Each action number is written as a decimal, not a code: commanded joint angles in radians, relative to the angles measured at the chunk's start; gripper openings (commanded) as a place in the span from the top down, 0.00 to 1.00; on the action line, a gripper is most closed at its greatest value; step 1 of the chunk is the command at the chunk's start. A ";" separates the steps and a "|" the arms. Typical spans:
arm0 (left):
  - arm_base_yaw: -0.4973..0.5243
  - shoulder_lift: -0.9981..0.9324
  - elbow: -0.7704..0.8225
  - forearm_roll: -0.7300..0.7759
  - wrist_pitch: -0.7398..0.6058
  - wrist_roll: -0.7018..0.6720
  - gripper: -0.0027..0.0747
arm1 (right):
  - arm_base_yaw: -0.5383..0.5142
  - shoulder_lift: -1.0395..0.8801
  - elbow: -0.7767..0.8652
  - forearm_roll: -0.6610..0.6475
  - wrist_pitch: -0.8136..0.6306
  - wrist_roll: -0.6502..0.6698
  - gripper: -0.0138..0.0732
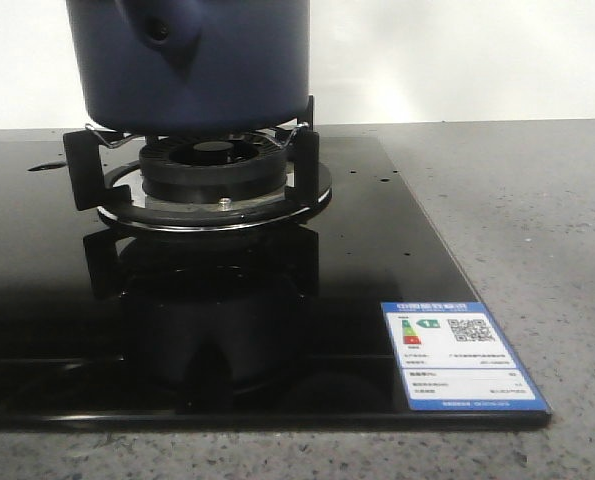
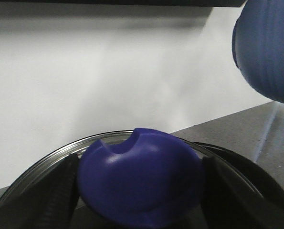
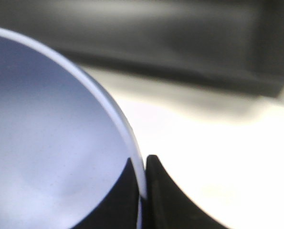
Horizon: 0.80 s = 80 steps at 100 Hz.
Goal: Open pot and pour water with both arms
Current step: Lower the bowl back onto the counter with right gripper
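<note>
The pot (image 1: 187,60) sits on the burner (image 1: 214,175) at 12 o'clock. Our left gripper (image 2: 139,191) clamps the lid knob (image 2: 139,183); the right gripper (image 3: 141,191) pinches the bowl rim (image 3: 127,138). We should tip slowly, centred over the pot.

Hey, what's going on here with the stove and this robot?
A dark blue pot sits on the burner of a black cooktop. The left gripper is shut on a blue knob of a glass lid, its fingers on either side of the knob. The right gripper pinches the rim of a light blue bowl. So the lid appears to be off and both arms are holding something; no pouring is visible.
</note>
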 commanded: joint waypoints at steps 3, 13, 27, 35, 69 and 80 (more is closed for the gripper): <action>-0.073 -0.015 -0.040 -0.128 -0.008 0.054 0.49 | -0.142 -0.081 -0.039 0.041 0.208 0.043 0.89; -0.131 0.009 -0.040 -0.198 -0.022 0.122 0.49 | -0.297 -0.089 -0.039 0.039 0.473 0.103 0.89; -0.205 0.073 -0.068 -0.242 -0.021 0.170 0.49 | -0.466 -0.060 -0.025 0.039 0.799 0.114 0.89; -0.245 0.119 -0.112 -0.242 -0.021 0.180 0.49 | -0.524 -0.043 0.001 0.032 0.900 0.114 0.89; -0.322 0.296 -0.248 -0.208 -0.003 0.183 0.49 | -0.561 -0.032 0.202 -0.015 0.888 0.114 0.89; -0.322 0.317 -0.248 -0.180 0.003 0.183 0.49 | -0.561 -0.032 0.224 -0.028 0.875 0.114 0.89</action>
